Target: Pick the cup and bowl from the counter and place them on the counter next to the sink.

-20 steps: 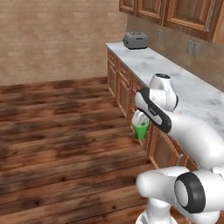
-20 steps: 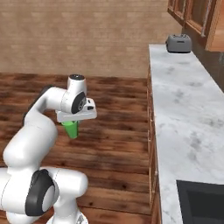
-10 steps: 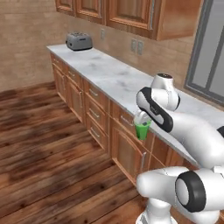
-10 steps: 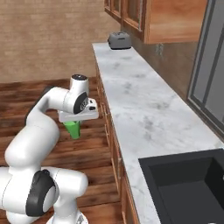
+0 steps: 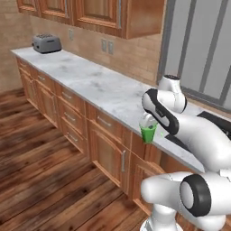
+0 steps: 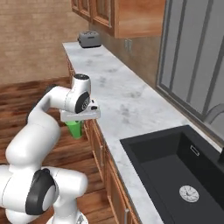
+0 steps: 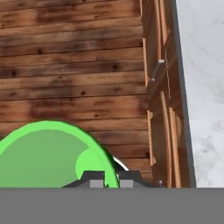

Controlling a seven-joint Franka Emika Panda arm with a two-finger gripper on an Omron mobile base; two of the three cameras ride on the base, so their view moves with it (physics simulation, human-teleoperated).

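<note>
The tool (image 6: 78,120) is gripping the green cup (image 6: 75,128) by its rim, the cup hanging below it over the wooden floor (image 5: 40,167), just off the bench (image 6: 118,98) edge near the sink (image 6: 175,170).

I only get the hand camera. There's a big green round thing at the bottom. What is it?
Observer: It's the cup, a little green tumbler gripped by the gripper at its rim.
Operator: Is it above the counter?
Observer: No, it hangs over the wooden floor, just outside the counter edge.
Operator: Is the sink nearby?
Observer: Yes, the black sink is set in the counter a little farther along.
Operator: Anything else up there?
Observer: A toaster at the far end.
</note>
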